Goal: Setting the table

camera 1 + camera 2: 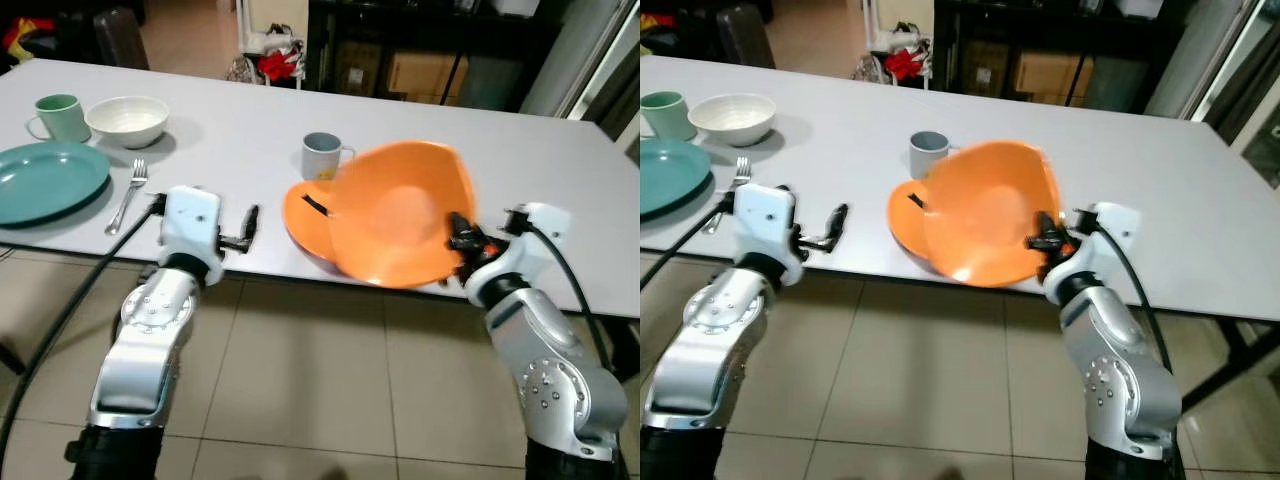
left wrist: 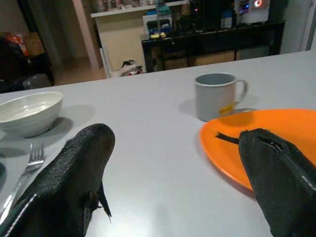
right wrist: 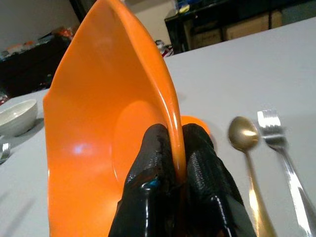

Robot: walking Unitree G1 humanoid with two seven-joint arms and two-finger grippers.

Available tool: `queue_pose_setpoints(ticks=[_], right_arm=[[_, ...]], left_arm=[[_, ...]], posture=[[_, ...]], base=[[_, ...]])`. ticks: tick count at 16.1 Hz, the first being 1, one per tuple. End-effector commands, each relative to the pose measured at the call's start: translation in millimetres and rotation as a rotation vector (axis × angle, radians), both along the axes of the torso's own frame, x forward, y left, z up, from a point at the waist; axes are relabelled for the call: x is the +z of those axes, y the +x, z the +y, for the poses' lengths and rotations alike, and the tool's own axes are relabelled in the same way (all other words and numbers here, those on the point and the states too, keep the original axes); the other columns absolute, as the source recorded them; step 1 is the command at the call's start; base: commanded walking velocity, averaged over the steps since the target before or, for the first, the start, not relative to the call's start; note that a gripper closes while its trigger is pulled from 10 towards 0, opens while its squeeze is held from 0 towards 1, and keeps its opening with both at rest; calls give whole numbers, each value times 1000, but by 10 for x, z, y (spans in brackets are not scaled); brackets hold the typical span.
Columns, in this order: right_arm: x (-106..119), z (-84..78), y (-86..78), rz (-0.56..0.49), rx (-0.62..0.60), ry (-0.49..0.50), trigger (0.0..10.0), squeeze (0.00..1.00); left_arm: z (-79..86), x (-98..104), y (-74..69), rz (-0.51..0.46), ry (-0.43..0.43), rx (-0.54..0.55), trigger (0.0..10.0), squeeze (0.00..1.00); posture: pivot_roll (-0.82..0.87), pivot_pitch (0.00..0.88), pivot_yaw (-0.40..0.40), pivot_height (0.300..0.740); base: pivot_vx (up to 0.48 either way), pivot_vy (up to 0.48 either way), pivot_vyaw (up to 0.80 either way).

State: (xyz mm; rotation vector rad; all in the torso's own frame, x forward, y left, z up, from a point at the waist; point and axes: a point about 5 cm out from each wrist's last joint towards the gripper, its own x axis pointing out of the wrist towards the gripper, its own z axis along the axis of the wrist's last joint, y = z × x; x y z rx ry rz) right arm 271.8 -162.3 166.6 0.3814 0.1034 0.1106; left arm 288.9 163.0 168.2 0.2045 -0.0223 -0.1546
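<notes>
Orange is what your right tool pinches: the rim of an orange bowl, tipped up on edge above the orange plate at the tabletop's near edge. Your left tool hangs with fingers spread, just left of that plate. A grey mug stands behind it; a spoon and fork lie right.

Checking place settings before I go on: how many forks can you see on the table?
2. One fork lies between the teal plate and the left claw. The other fork lies beside a spoon, right of the orange bowl; more may be hidden.
</notes>
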Motion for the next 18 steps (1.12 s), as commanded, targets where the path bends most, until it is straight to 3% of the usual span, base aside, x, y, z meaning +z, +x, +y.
queue_pose_setpoints(ticks=[1,6,7,9,14,15,18], right_arm=[[91,-96,20,-27,-24,2,10000,0],[88,-65,164,52,53,96,10000,0],[23,-100,262,136,64,169,10000,0],[3,-136,309,154,61,234,10000,0],[-114,-184,600,219,45,408,10000,0],[-178,-157,769,270,64,466,10000,0],[-246,-151,846,323,57,480,10000,0]], left_arm=[[-101,17,-16,-9,-7,-38,10000,0],[-47,-31,-100,20,30,-31,10000,0],[-46,18,-151,22,77,-111,10000,0],[-62,38,-182,33,119,-180,10000,0],[-185,80,-246,86,109,-438,10000,0],[-262,58,-274,130,120,-550,10000,0],[-303,43,-294,152,124,-594,10000,0]], posture=[[45,0,-62,740],[102,0,-114,740],[134,0,-126,740],[146,0,-125,740],[162,0,-104,740],[162,0,-92,740],[164,0,-92,740]], base=[[398,0,0],[73,0,0],[0,0,0],[0,0,0],[0,0,0],[0,0,0],[0,0,0]])
